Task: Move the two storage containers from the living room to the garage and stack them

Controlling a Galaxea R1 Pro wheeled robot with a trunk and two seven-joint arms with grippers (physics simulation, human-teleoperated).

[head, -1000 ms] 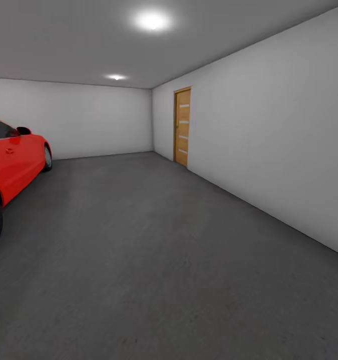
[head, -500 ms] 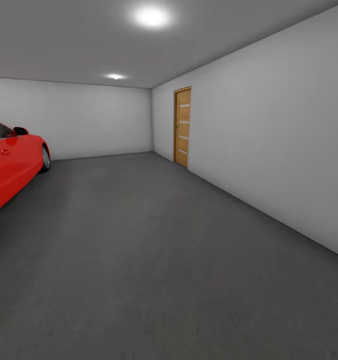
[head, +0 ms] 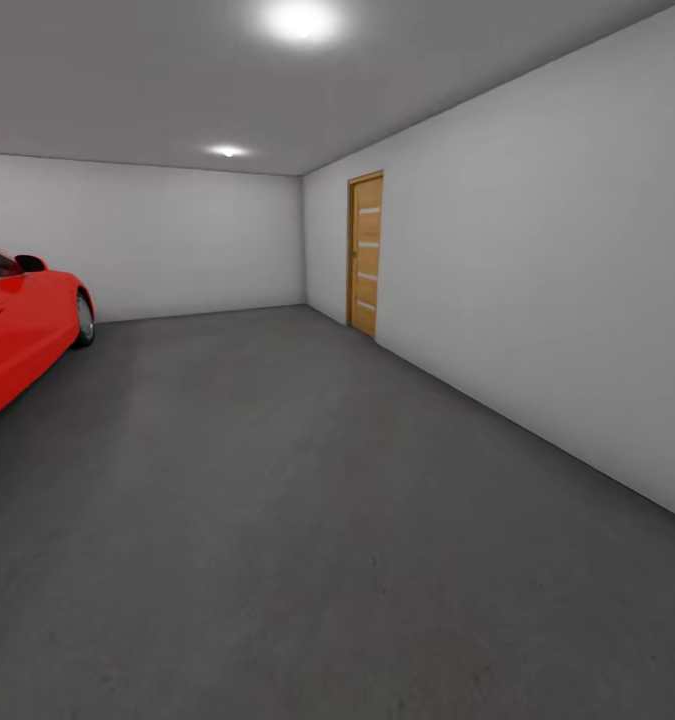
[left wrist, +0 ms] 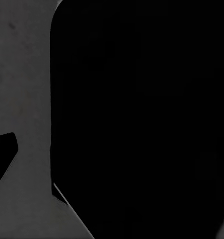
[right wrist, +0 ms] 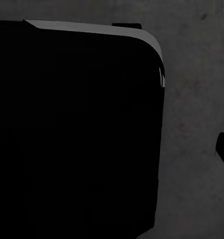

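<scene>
From the head view I'm in the garage [head: 227,230]: bare floor [head: 277,520], red car [head: 22,330] left, wooden door [head: 365,252] ahead. No container or writing here. Drifting left risks clipping the car. Both wrist views give dark bulk over concrete [left wrist: 22,99]; I cannot tell either tool's state.

The garage [head: 537,260] is a bare room with plain white walls and a grey ceiling. The floor [head: 277,500] is dark grey, mottled concrete, extending flat from the near edge to the far wall. The same rough grey floor surface shows in both wrist views beside large black shapes.
</scene>
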